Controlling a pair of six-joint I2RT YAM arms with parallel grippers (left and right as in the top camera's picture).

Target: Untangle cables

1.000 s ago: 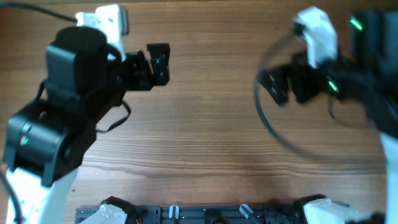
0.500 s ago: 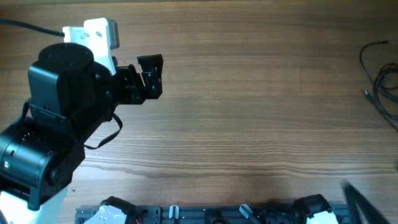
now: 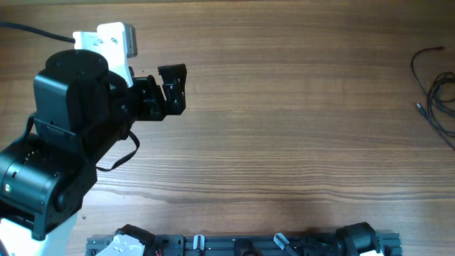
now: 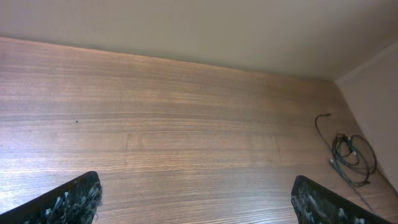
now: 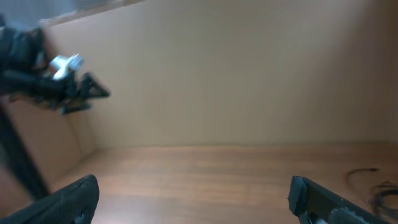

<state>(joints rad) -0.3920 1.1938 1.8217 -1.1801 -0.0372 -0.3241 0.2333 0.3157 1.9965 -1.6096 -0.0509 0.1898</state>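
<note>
At the counter's (image 3: pixel 284 149) far right edge the cables (image 3: pixel 435 89) lie loosely looped, strands running mostly near-to-far. The left hand (image 3: pixel 175 87), fingers apart and empty, sits well apart to their left. The right hand (image 5: pixel 193 191), likewise spread and empty, is probably nearer.

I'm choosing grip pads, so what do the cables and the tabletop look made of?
The cables: thin black cords, probably rubber or plastic jacketed, matte; they lie in limp loops. The tabletop: wood or wood-look laminate, brown with straight grain lines, low sheen; which one is unclear.
</note>
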